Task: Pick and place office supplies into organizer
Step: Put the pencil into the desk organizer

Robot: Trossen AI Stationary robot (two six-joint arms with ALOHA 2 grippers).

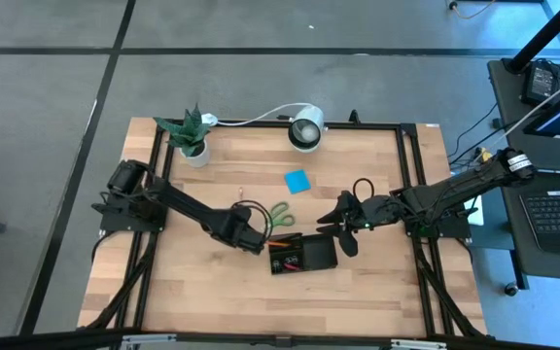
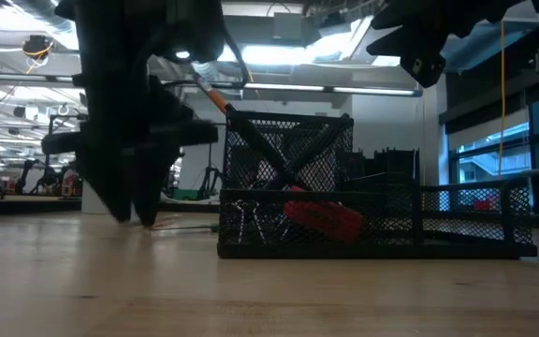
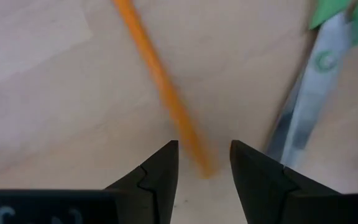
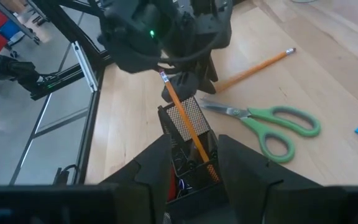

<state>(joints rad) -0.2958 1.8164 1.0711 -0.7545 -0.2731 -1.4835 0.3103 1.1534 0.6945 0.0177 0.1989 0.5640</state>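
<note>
An orange pencil [image 3: 160, 81] lies flat on the wooden table beside the green-handled scissors [image 3: 309, 106]. My left gripper [image 3: 204, 158] points down over the pencil's near end, open, one finger on either side of it, without touching as far as shows. The black mesh organizer [image 2: 382, 201] stands just to the right, near the table's front. Another orange pencil [image 4: 182, 115] leans in its tall compartment, and a red piece [image 2: 326, 220] lies in it. My right gripper [image 4: 194, 168] hangs open above the organizer's right end, holding nothing.
A blue sticky-note pad [image 1: 297, 180] lies toward the far side of the table, beyond the scissors [image 1: 278, 215]. A potted plant [image 1: 191, 136] and a white round lamp [image 1: 306, 131] stand along the far edge. Bare wood lies at the near left.
</note>
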